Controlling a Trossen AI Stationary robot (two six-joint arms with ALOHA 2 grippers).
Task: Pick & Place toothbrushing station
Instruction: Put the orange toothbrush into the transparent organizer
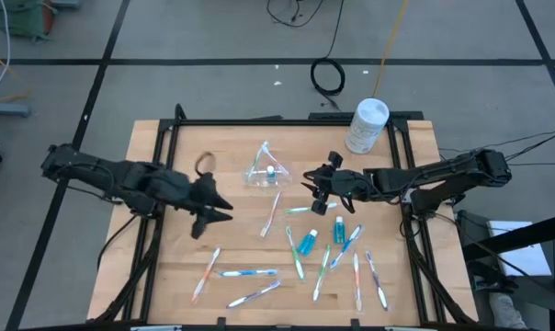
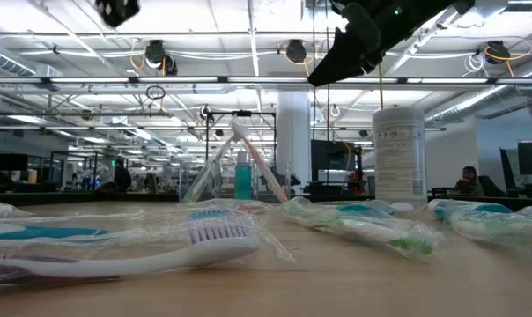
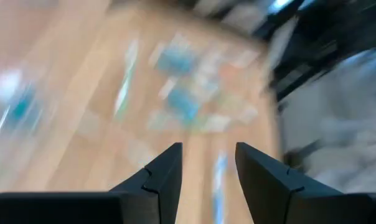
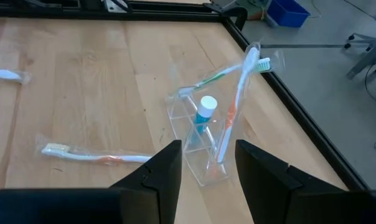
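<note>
Right gripper (image 1: pixel 312 185) hovers above the table (image 1: pixel 167 267), fingers parted with nothing between them; I see bare wood through the gap in its wrist view. Directly ahead of it stands the clear cup (image 4: pixel 203 140), upright, near the table's far edge. Inside the cup I count one blue mouthwash bottle (image 4: pixel 204 113) with a white cap, an orange-and-white toothbrush (image 4: pixel 233 106) leaning against the rim, and a green-handled toothbrush (image 4: pixel 214 77) crossing it at the top. One wrapped orange toothbrush (image 4: pixel 94 155) lies flat on the wood just beside the cup, on the side toward the near edge.

Left gripper (image 1: pixel 213 210) is also released, jaws apart and empty, raised over the table's left half; its wrist view is too smeared for detail.

Below and behind the right gripper, toward the near edge, lie two loose blue mouthwash bottles (image 1: pixel 307 243) among scattered toothbrushes (image 1: pixel 356 281). More wrapped toothbrushes (image 1: pixel 249 273) lie near the edge in front of the left gripper. White canister (image 1: pixel 368 125) stands at the far edge, beyond the right arm.
</note>
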